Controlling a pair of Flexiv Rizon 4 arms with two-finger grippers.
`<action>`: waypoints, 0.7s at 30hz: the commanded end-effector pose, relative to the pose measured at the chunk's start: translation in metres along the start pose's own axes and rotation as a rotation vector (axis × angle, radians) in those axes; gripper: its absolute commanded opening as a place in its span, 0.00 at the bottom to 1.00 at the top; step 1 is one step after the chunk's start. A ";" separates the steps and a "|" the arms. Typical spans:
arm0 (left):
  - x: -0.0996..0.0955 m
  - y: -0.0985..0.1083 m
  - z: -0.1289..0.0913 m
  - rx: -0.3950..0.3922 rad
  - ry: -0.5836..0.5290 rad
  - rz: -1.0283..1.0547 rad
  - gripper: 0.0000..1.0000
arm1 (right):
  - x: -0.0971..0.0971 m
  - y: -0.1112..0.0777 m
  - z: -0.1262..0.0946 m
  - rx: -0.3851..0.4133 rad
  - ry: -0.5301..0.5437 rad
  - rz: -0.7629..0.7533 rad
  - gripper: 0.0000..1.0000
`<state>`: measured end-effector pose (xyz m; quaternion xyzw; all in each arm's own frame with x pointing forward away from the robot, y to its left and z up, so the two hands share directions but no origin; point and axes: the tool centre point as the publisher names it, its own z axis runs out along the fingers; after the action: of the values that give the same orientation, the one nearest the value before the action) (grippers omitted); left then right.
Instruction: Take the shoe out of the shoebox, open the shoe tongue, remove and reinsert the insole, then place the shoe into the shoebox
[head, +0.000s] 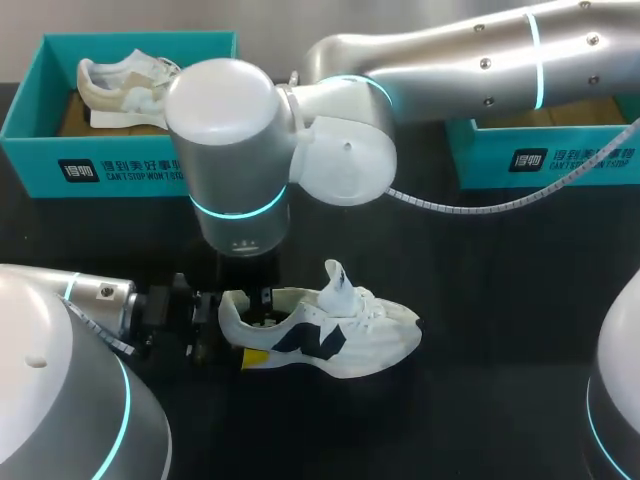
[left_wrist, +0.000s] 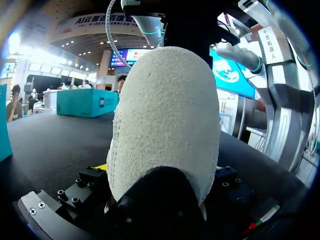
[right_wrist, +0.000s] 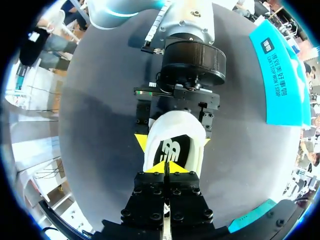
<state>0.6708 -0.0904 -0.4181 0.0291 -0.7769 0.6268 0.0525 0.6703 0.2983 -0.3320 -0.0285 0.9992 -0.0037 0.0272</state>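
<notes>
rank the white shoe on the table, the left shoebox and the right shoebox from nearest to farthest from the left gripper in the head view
1. white shoe, heel held in the left gripper
2. left shoebox, back left
3. right shoebox, far back right

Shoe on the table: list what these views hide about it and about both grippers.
Right wrist view: the right gripper covers the front of the shoe. Whether its closed tips pinch the insole cannot be told.
Head view: the right arm hides part of its own gripper.
Left wrist view: the heel fills the frame, hiding the tips of the left gripper and the insole.
</notes>
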 end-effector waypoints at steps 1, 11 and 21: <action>-0.002 0.005 0.001 -0.001 -0.002 -0.001 0.00 | -0.003 -0.001 0.010 -0.016 0.014 0.001 0.00; -0.002 0.005 0.001 -0.001 -0.002 -0.001 0.00 | -0.007 -0.008 0.031 -0.019 0.030 0.014 0.00; -0.002 0.005 0.001 -0.001 -0.002 -0.001 0.00 | -0.012 -0.014 0.054 -0.018 0.059 0.044 0.00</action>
<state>0.6708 -0.0904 -0.4181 0.0291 -0.7769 0.6268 0.0525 0.6838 0.2860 -0.3776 -0.0085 1.0000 0.0005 -0.0003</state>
